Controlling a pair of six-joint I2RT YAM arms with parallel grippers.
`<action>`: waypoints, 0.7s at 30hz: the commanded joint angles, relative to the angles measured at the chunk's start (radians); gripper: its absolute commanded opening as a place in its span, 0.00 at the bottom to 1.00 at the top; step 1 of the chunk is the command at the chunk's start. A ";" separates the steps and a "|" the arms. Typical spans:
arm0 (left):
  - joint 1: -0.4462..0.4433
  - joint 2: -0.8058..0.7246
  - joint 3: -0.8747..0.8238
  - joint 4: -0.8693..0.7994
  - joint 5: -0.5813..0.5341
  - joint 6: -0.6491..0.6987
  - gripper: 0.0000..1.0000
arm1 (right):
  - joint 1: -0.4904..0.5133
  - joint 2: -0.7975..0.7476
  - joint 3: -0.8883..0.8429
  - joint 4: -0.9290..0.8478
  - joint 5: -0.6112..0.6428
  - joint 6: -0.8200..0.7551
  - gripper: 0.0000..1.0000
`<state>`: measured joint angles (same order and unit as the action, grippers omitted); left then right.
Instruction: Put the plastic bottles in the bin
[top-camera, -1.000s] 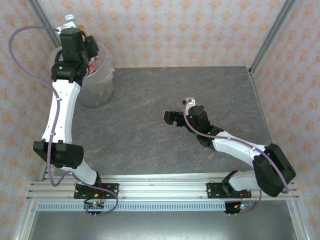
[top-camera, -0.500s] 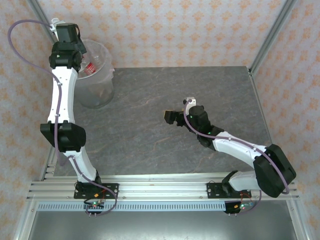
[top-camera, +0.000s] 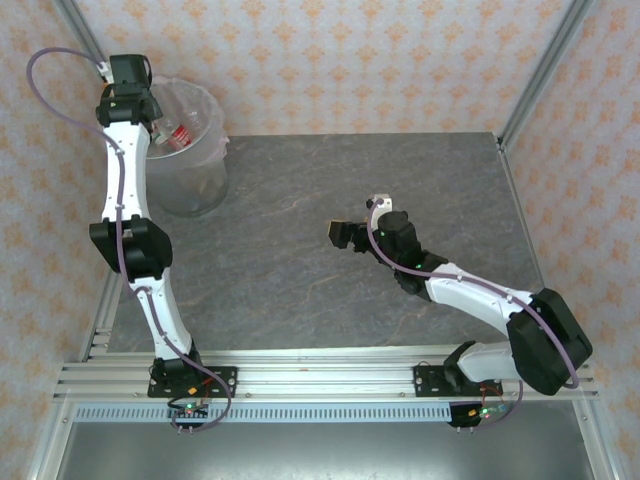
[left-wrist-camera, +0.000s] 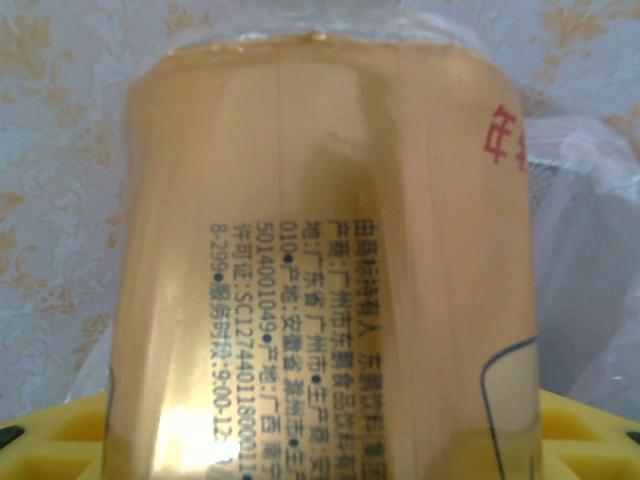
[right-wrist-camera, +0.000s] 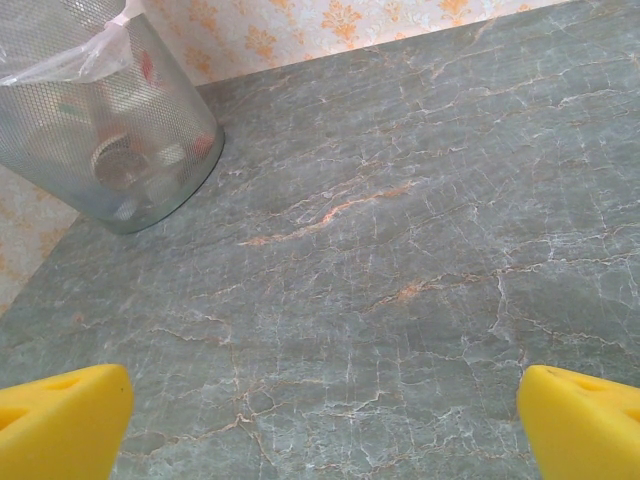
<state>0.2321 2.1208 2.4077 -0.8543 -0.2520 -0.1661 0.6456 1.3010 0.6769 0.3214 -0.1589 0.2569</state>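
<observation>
Orange-labelled bottle now farther left.

The bin stands on the table, in the far left corner. Bottles lie inside it. The left arm reaches up by the bin's left side, with one bottle between its fingers. The right gripper hangs over the middle of the table, to the right of the bin.

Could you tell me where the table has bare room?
The table is bare between the bin and the right gripper, and on to the far right corner. Crowded at the bin, where the left gripper holds a bottle.
</observation>
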 joint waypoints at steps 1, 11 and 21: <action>0.015 -0.005 0.053 -0.068 0.041 -0.044 0.63 | 0.005 -0.013 0.010 -0.010 0.022 -0.018 0.99; 0.016 -0.033 0.076 -0.078 0.166 -0.106 0.87 | 0.005 -0.011 0.016 -0.016 0.022 -0.012 0.99; 0.007 -0.141 0.020 -0.043 0.380 -0.177 0.95 | 0.005 -0.032 -0.010 -0.013 0.048 -0.009 0.99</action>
<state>0.2440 2.0800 2.4454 -0.9073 0.0536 -0.3134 0.6456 1.2987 0.6765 0.3058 -0.1452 0.2569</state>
